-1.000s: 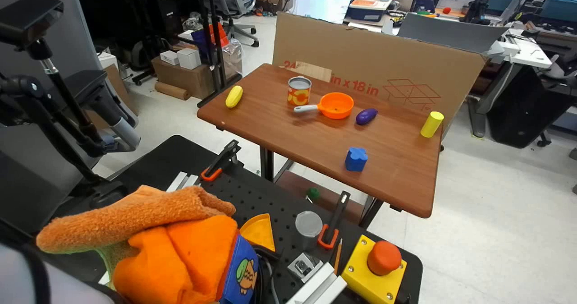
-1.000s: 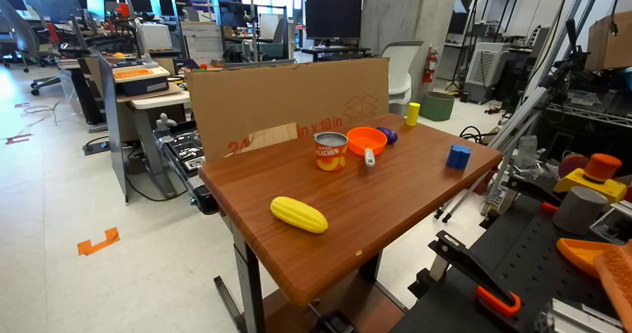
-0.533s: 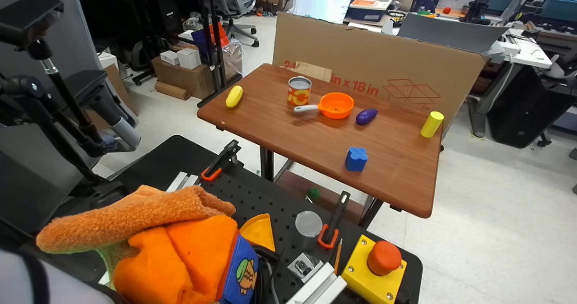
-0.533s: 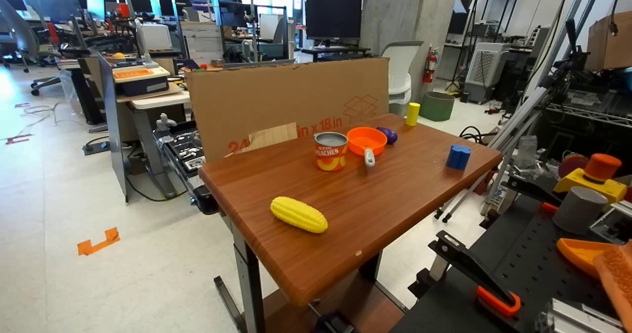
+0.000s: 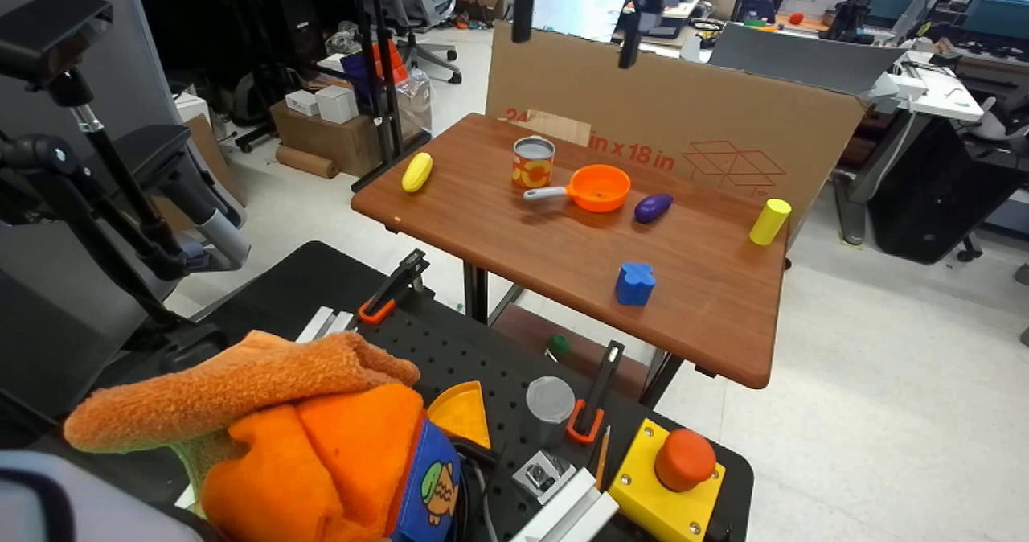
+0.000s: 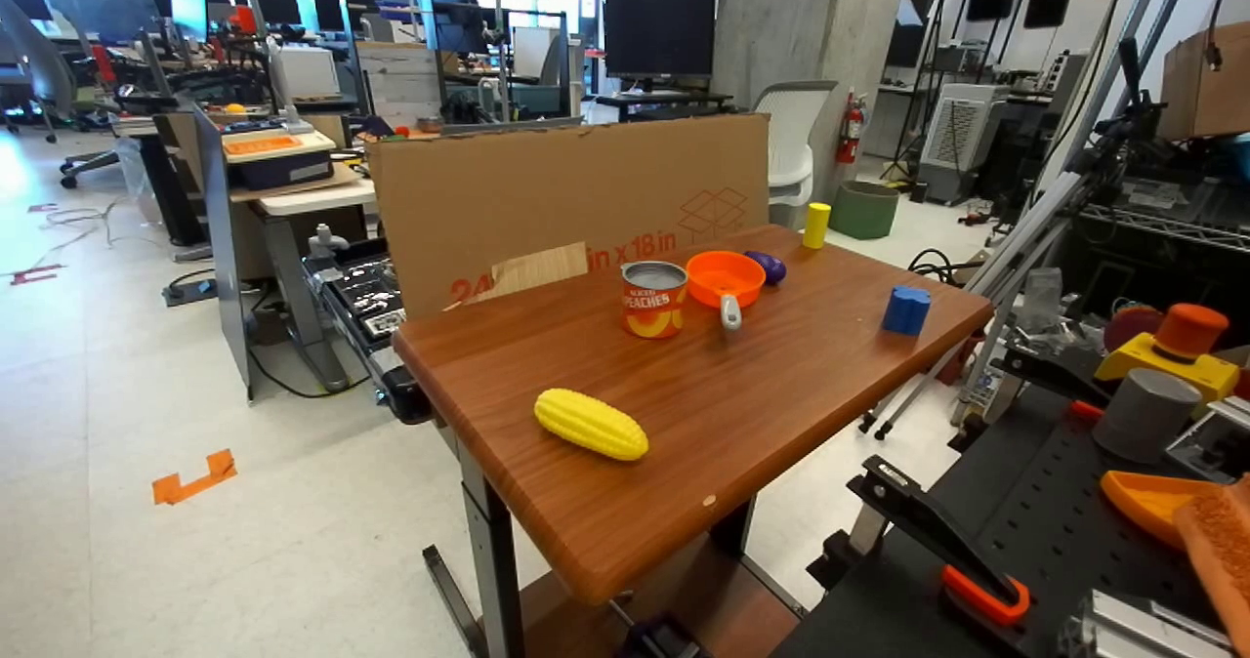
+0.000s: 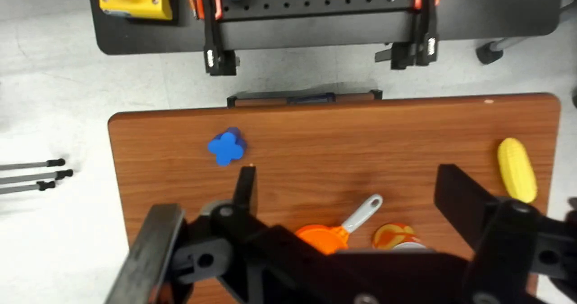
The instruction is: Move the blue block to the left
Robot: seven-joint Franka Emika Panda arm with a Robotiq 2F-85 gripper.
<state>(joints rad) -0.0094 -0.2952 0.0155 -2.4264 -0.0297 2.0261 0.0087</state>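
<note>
The blue block stands on the brown table, close to its near edge in an exterior view. It also stands near a table edge in an exterior view and shows its flower-shaped top in the wrist view. My gripper is high above the table, at the top edge of an exterior view. Its fingertips also show at the top right of an exterior view. In the wrist view my gripper has its jaws wide apart with nothing between them. The block is up and left of the left finger there.
An orange pan, a peach can, a purple rounded object, a yellow cylinder and a yellow corn stand or lie on the table. A cardboard sheet stands along one long side.
My gripper has come into both exterior views at the top; it was out of both before. The block and the other objects have not moved.
</note>
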